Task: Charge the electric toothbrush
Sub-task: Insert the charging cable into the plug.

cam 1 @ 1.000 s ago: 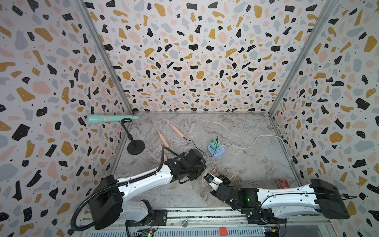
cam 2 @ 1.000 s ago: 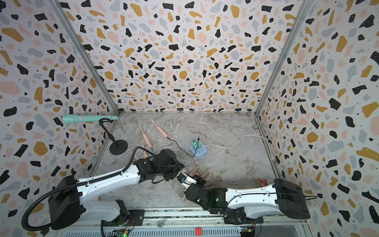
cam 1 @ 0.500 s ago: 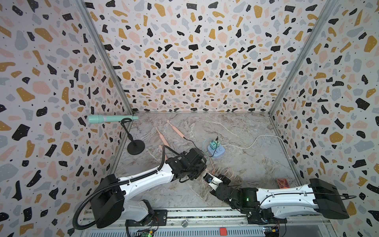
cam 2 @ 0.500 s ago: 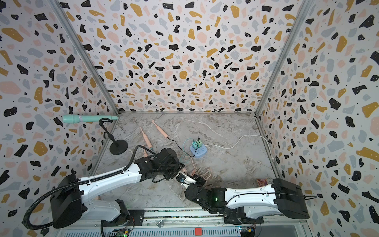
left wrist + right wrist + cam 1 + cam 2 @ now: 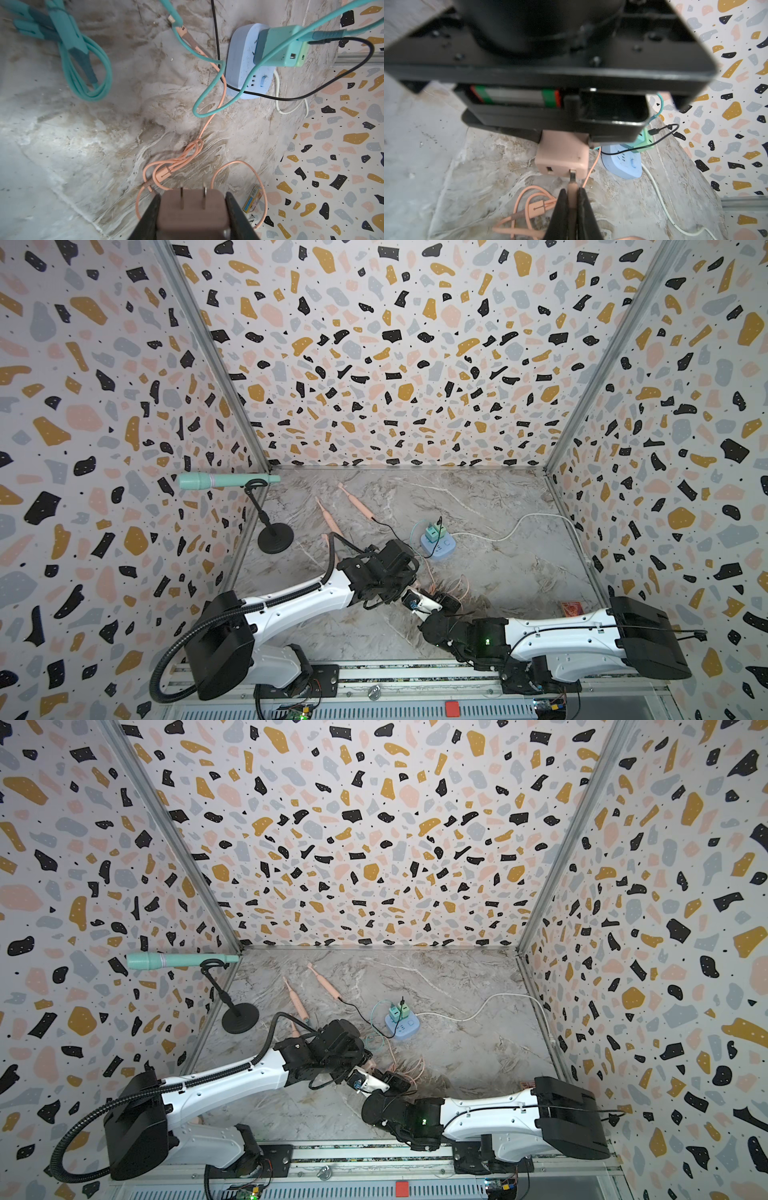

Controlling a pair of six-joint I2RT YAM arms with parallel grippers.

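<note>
Two pink electric toothbrushes lie at the back left of the table in both top views. A black cable runs from the base of one. My left gripper is shut on a pink charger adapter, whose two prongs point away towards the blue power strip. My right gripper is shut on the pink cable's USB plug. The plug's metal tip meets a port on the adapter's face. The rest of the pink cable lies coiled on the table beneath.
A green adapter with teal and black leads sits in the power strip. A white cord runs to the right wall. A bundled teal cable, a teal microphone on a black stand and a small box are nearby.
</note>
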